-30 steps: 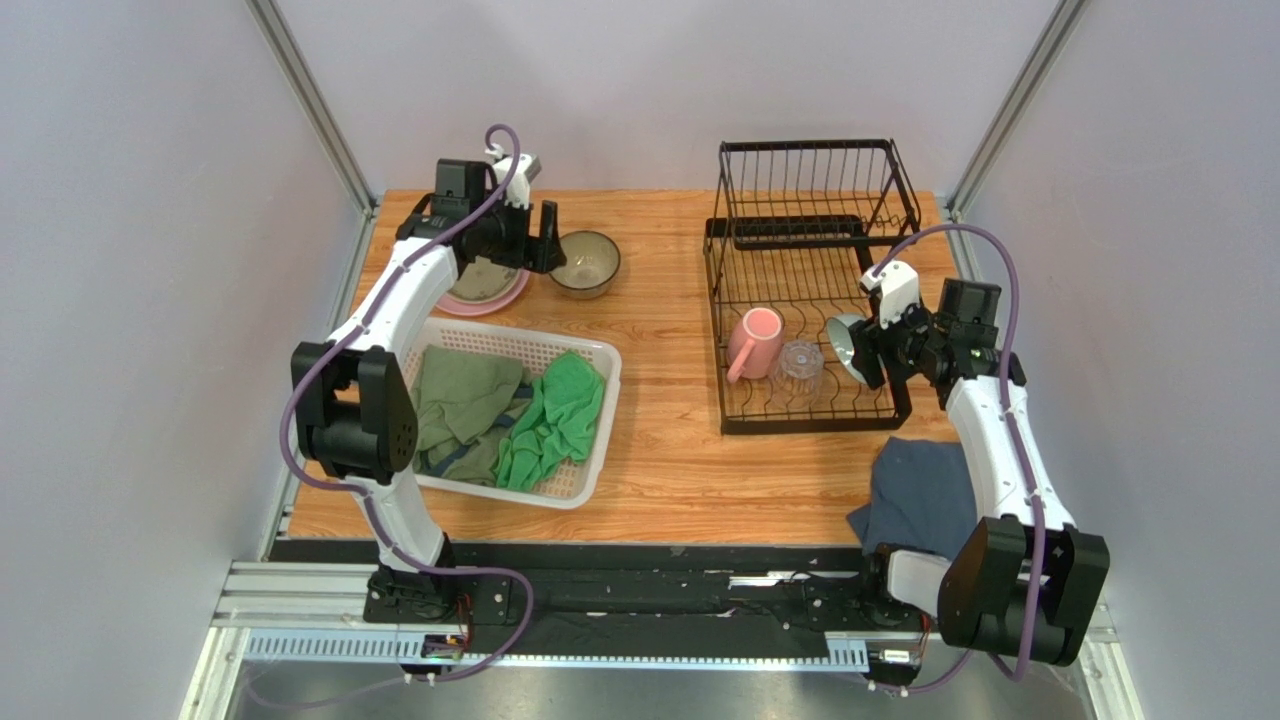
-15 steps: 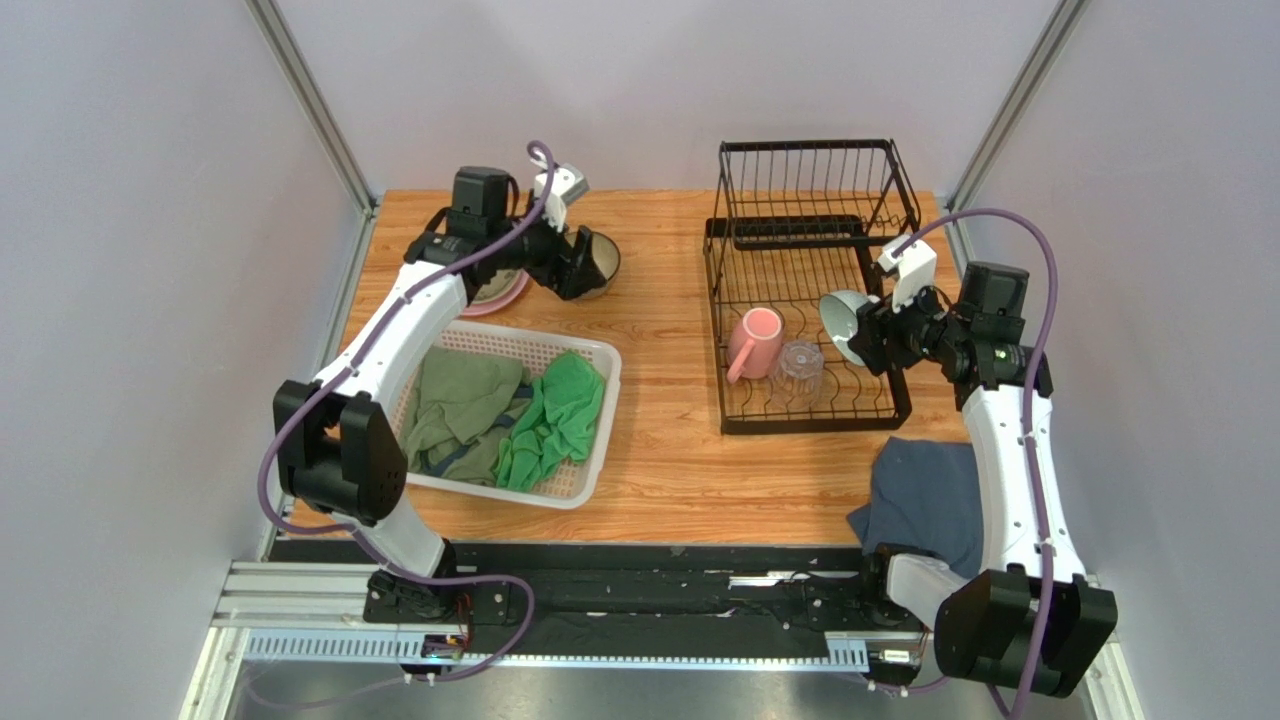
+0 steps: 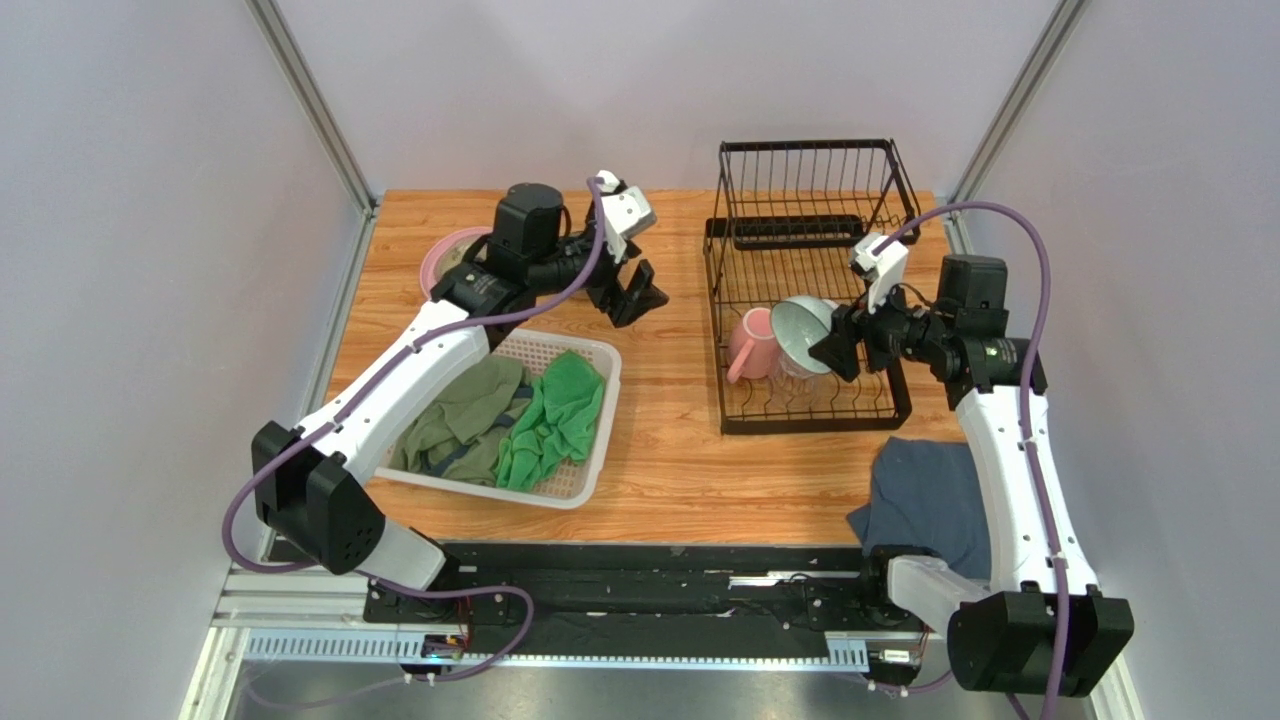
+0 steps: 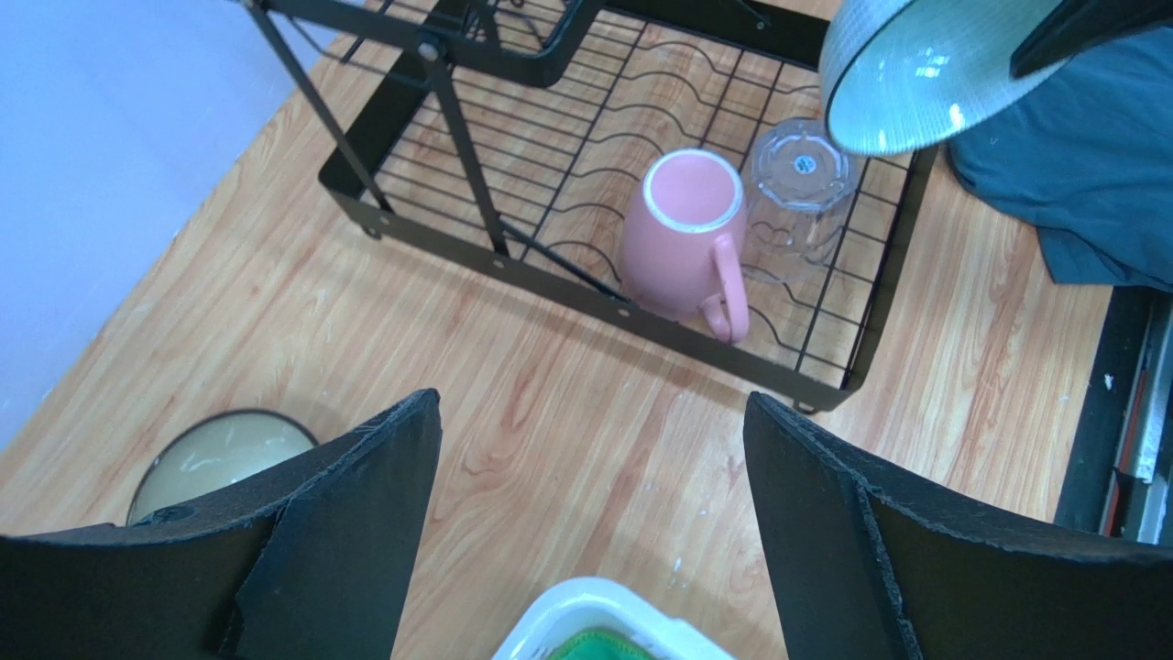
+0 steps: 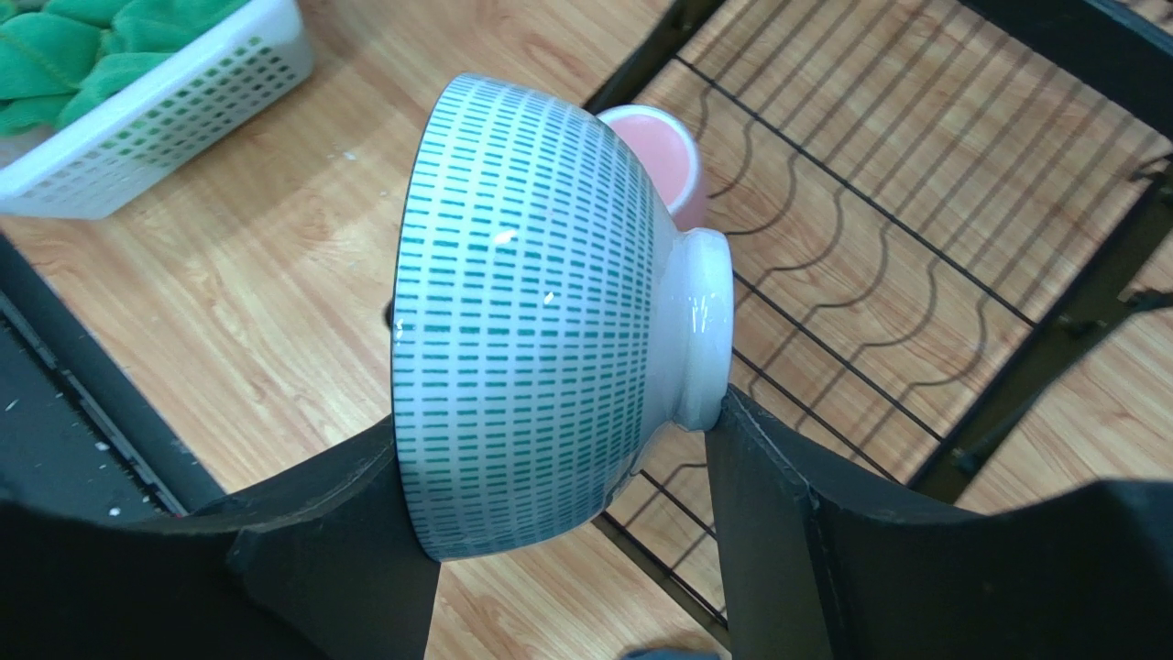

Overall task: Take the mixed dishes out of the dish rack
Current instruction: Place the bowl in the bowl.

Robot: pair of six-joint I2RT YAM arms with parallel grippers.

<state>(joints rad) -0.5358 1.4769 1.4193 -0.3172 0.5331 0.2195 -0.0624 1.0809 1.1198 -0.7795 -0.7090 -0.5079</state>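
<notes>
My right gripper is shut on a teal-patterned bowl, held on its side above the lower tray of the black wire dish rack. In the right wrist view the fingers clamp the bowl at rim and foot. A pink mug and a clear glass cup lie in the tray. My left gripper is open and empty over the wood left of the rack. A brown-olive bowl sits by its left finger. A pink plate's rim shows behind the left arm.
A white mesh basket with green cloths stands at the front left, its corner under my left gripper. A dark blue-grey cloth lies at the front right by the rack. Metal frame posts stand at both back corners.
My left arm swung right, away from the pink plate and brown-olive bowl, toward the table's middle. My right gripper lifted the teal bowl and carried it left over the rack's tray.
</notes>
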